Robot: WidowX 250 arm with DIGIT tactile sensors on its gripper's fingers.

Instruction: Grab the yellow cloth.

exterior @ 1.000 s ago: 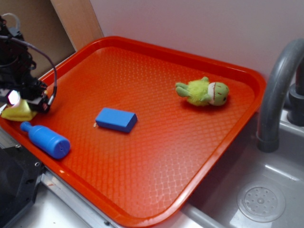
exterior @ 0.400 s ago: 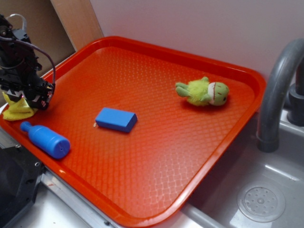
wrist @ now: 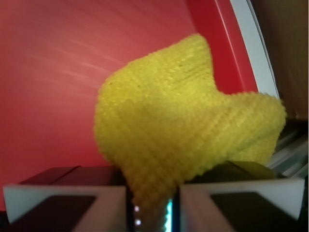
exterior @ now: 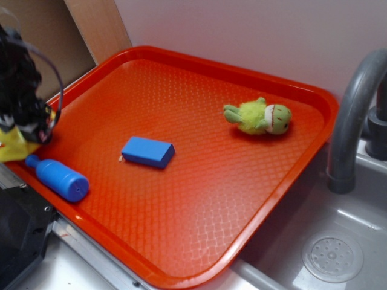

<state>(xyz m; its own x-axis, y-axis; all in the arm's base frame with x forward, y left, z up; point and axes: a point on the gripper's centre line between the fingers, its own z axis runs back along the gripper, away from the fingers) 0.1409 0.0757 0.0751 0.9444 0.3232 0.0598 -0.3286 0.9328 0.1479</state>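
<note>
The black robot gripper (wrist: 153, 203) has its two pale fingers (wrist: 72, 203) drawn close together with a fold of the small bright yellow towel-like cloth (wrist: 183, 121) pinched in the narrow gap between them, so the grasp itself looks made. In the exterior view the gripper (exterior: 27, 124) sits at the far left edge of the textured orange plastic tray (exterior: 199, 199), with the yellow cloth (exterior: 13, 148) bunched beneath it over the tray's rim. The round blue plastic bottle (exterior: 59, 178) lies just beside the cloth on the tray, nearer the camera. Whether the cloth is clear of the tray surface cannot be told; what seems left is lifting it free, and the pinch on a thin fold could slip
</note>
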